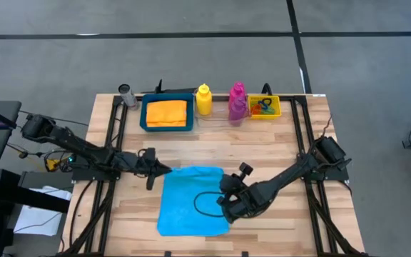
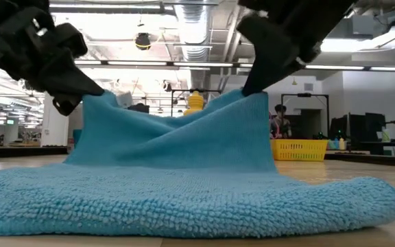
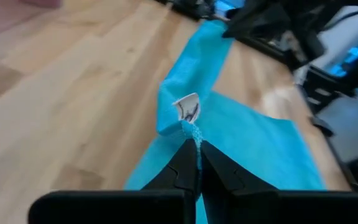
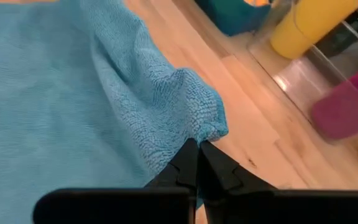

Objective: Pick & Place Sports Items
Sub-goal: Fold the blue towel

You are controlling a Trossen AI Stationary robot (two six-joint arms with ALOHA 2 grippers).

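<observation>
On the near half of the counter (image 1: 212, 146), the cyan cloth (image 1: 191, 200) is lying mostly flat while its far edge is being lifted at two corners. The left hand (image 3: 197, 146) is pinching one corner, fingers pressed together on the fabric just below a small white label (image 3: 187, 107), and the right hand (image 4: 197, 147) is pinching the other corner the same way, so the edge is sagging between them like a low tent in the low view. Farther back, the orange cloth (image 1: 167, 112) is resting in the blue tray (image 1: 143, 114), with the yellow bottle (image 1: 203, 100) and the magenta bottle (image 1: 237, 100) standing beside it; a purple bottle is in front of the magenta one. Coloured rings (image 1: 265, 107) are lying in the yellow bin (image 1: 252, 112) at the row's end. Both grips are catching only the very tip of the fabric, so a corner is likely to slip free if the arms are pulling apart or rising unevenly. Carrying the hanging cloth toward the back row also risks brushing a bottle and tipping it.
</observation>
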